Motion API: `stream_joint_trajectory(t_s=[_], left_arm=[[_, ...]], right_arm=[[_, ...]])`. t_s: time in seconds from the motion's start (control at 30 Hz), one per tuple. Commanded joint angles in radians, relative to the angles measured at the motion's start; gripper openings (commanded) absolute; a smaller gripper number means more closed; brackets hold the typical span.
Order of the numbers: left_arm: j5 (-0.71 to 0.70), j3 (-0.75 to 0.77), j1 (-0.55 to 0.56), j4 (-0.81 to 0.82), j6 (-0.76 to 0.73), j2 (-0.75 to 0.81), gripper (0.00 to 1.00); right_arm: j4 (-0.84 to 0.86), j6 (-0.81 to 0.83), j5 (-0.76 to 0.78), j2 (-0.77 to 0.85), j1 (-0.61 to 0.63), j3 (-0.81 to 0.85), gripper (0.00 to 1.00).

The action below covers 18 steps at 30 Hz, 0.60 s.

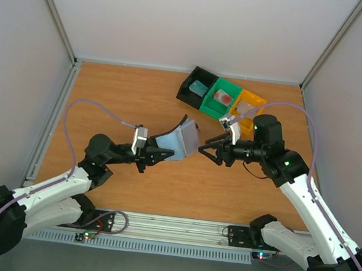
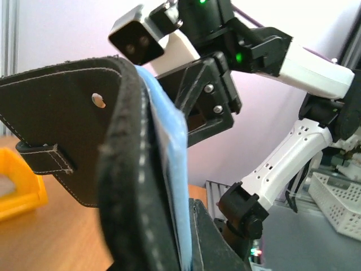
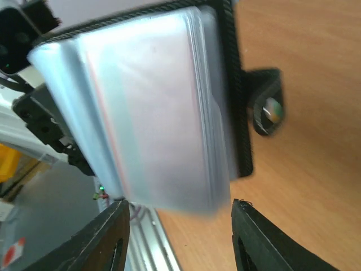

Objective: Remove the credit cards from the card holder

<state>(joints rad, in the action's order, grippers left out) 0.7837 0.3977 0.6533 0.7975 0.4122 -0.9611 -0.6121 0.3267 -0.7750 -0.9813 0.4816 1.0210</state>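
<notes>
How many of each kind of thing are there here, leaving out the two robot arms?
Trays: 3 - black tray, green tray, orange tray
Credit cards: 3 - teal card, pink card, whitish card
Card holder: 1
Total: 7

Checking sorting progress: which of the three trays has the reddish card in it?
The green tray, middle of the three: the reddish card lies in it. The black tray beside it holds a teal card.

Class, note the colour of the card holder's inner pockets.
Pale blue-grey; the card holder shows best in the top external view.
</notes>
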Motion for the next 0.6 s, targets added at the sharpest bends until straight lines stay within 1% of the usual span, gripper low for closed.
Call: stream_joint_trajectory(t_s=[0.0, 0.07, 0.1, 0.13, 0.17, 0.23, 0.27, 0.3, 0.37, 0.43, 0.47, 0.57], left_arm=[[0.004, -0.023, 0.004, 0.145, -0.229, 0.059, 0.00], [-0.117, -0.017, 0.005, 0.053, -0.225, 0.088, 0.00], [-0.148, -0.019, 0.004, 0.027, -0.220, 0.104, 0.00], [-0.148, -0.028, 0.004, 0.025, -0.226, 0.124, 0.00], [-0.126, -0.041, 0.004, 0.037, -0.242, 0.139, 0.00], [-0.050, -0.067, 0.005, 0.078, -0.277, 0.165, 0.00], [-0.011, -0.076, 0.005, 0.103, -0.292, 0.178, 0.00], [0.019, -0.081, 0.004, 0.111, -0.305, 0.186, 0.00], [0.057, -0.090, 0.003, 0.104, -0.358, 0.203, 0.00], [0.098, -0.089, 0.004, 0.053, -0.437, 0.224, 0.00], [0.121, -0.086, 0.005, 0.015, -0.508, 0.238, 0.00], [0.117, -0.061, 0.004, -0.115, -0.632, 0.272, 0.00]], right_arm=[[-0.064, 0.086, 0.075, 0.066, -0.019, 0.038, 0.52], [-0.085, 0.107, 0.071, 0.102, -0.023, 0.062, 0.54], [-0.087, 0.108, 0.056, 0.118, -0.023, 0.074, 0.55], [-0.083, 0.105, 0.027, 0.129, -0.023, 0.086, 0.54], [-0.075, 0.094, -0.005, 0.135, -0.023, 0.096, 0.52], [-0.037, 0.054, -0.091, 0.132, -0.023, 0.108, 0.45], [0.010, 0.012, -0.147, 0.123, -0.023, 0.108, 0.42], [0.056, -0.026, -0.238, 0.111, -0.022, 0.105, 0.41], [0.139, -0.093, -0.322, 0.088, -0.016, 0.096, 0.42], [0.187, -0.111, -0.323, 0.078, 0.006, 0.086, 0.44], [0.205, -0.112, -0.318, 0.074, 0.019, 0.082, 0.45], [0.242, -0.110, -0.318, 0.057, 0.057, 0.077, 0.50]])
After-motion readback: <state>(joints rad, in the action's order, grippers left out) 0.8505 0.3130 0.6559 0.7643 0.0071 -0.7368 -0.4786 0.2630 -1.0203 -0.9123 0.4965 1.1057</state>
